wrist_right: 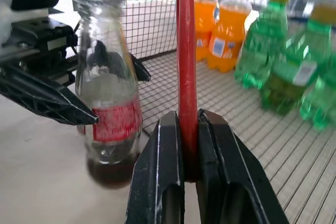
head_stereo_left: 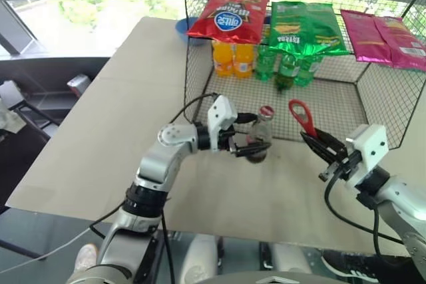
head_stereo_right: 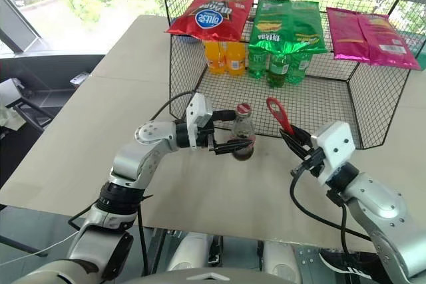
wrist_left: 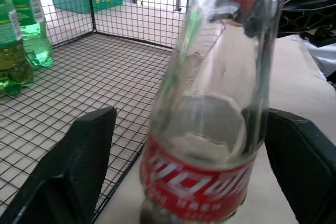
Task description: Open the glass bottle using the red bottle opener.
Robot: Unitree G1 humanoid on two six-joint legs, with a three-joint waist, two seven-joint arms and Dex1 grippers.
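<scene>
Your right gripper (wrist_right: 189, 174) is clamped on the handle of the red bottle opener (head_stereo_left: 303, 118), which stands upright with its oval loop head on top. Your left gripper (head_stereo_left: 245, 143) has its fingers spread wide on either side of the glass bottle (head_stereo_left: 259, 136); in the left wrist view a gap shows between each finger and the glass, so the bottle is flanked, not gripped. The red cap (head_stereo_left: 266, 111) is on the neck: the opening itself is not yet done. Left to do, as judged: steady the bottle, bring the loop over the cap, lever it off. The bottle stands upright on the table (head_stereo_left: 100, 138), just in front of the wire basket (head_stereo_left: 200, 64), left of the opener. It is clear glass, narrow-necked, with a red label carrying white script and dark liquid low in the body.
</scene>
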